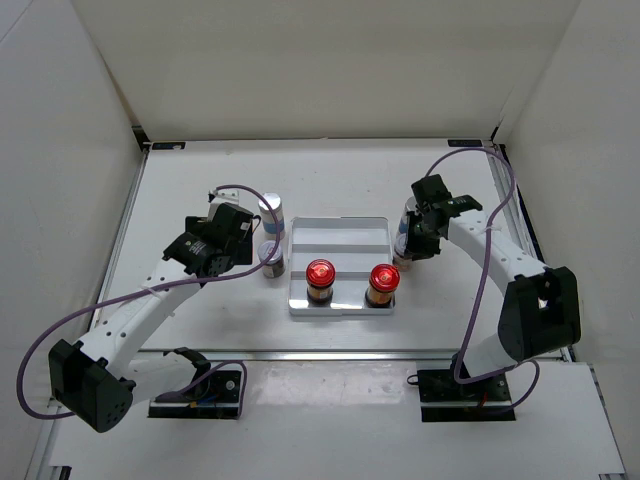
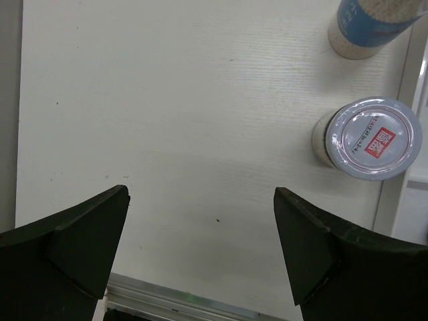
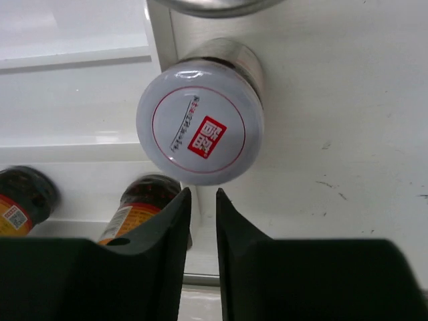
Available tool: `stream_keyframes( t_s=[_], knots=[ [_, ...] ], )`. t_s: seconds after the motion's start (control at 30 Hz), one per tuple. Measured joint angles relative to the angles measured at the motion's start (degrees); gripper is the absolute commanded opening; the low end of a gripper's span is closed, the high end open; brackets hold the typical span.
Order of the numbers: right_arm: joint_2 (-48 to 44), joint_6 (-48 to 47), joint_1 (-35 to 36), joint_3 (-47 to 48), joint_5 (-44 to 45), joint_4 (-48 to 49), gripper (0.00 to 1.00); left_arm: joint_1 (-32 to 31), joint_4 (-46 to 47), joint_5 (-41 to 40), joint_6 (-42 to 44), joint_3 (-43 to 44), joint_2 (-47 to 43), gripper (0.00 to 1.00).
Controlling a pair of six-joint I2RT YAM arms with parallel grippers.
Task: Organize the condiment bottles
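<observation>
Two dark amber bottles with red caps (image 1: 320,272) (image 1: 383,277) stand in the front of the white tray (image 1: 338,238). A short silver-lidded jar (image 2: 378,138) and a white-and-blue bottle (image 2: 364,27) stand on the table left of the tray, up and to the right of my open, empty left gripper (image 2: 200,234). They show in the top view as the jar (image 1: 272,264) and the bottle (image 1: 272,212). My right gripper (image 3: 202,194) is shut and empty, just above a second silver-lidded jar (image 3: 200,130) at the tray's right edge. A grey cap (image 3: 214,5) shows beyond it.
White walls enclose the table on three sides. An aluminium rail (image 1: 300,352) runs along the near edge. The back of the tray (image 3: 73,87) holds nothing. Both amber bottles (image 3: 144,200) (image 3: 23,194) lie left of my right fingers.
</observation>
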Motion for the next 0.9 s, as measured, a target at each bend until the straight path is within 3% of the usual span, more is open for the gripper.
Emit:
stream_keyframes(
  t_s=[0.07,0.2,0.3,0.4,0.6,0.9],
  knots=[
    [-0.87,0.15,0.26,0.57,0.79,-0.83,0.15,0.46,0.35,-0.02,0.33,0.02,-0.17,1.0],
    [-4.39,0.13,1.09,4.5,2.38,-3.26,0.15,0.59,1.03,-0.02,0.59,0.02,-0.35,1.0],
    [-6.45,-0.04,2.01,9.4,3.26,-3.8,0.61,0.59,1.16,-0.02,0.76,0.02,-0.35,1.0],
    [-6.64,-0.66,2.62,11.87,3.58,-3.85,0.82,0.59,1.25,-0.02,0.79,0.02,-0.35,1.0],
    [0.0,-1.84,2.67,11.76,3.63,-4.0,0.93,0.59,1.38,-0.04,0.79,0.02,-0.35,1.0],
    [8.2,-2.29,2.56,9.64,3.5,-3.34,0.88,0.59,1.49,-0.33,0.81,0.02,-0.35,1.0]
  ],
)
